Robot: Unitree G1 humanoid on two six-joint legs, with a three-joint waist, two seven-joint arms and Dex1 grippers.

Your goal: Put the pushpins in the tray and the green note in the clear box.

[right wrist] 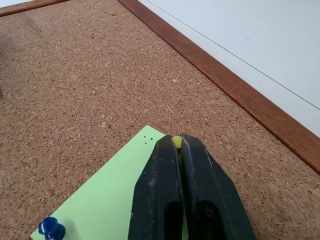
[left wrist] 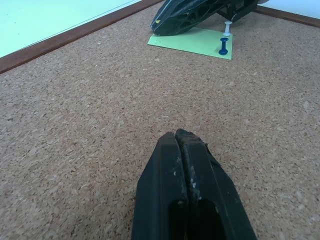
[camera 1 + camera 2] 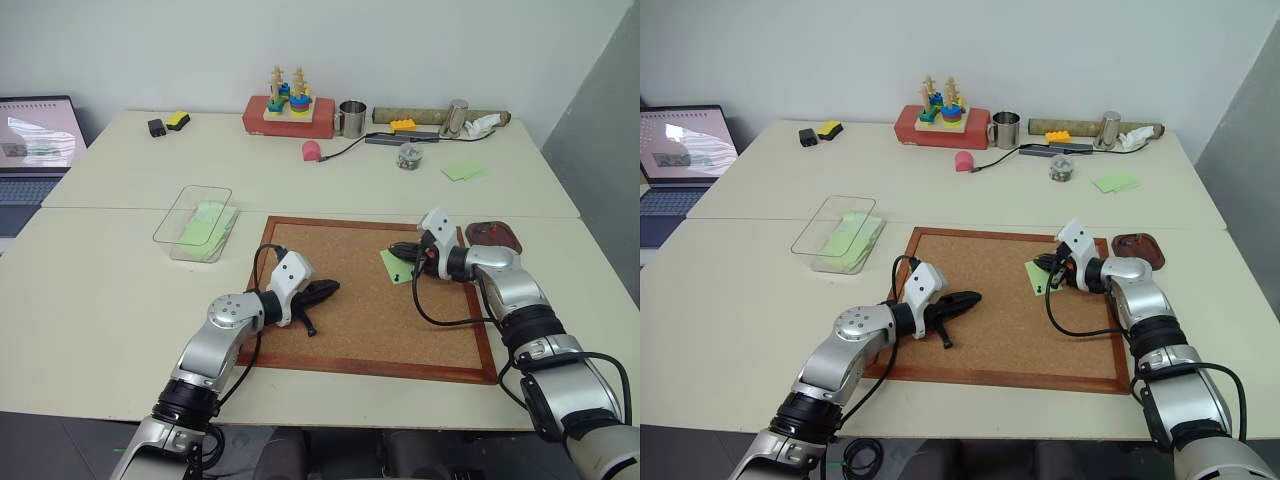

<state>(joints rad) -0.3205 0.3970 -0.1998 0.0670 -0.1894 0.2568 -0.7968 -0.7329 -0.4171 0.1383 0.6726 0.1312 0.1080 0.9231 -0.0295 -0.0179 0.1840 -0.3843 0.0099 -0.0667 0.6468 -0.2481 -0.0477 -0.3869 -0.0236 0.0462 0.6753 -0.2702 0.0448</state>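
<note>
The right gripper is pinched on a yellow pushpin in the green note, near the cork board's back edge, apparently for pulling. A blue pushpin and a white pushpin keep the note pinned. The left gripper is pressed together, empty, over the board's left part.
</note>
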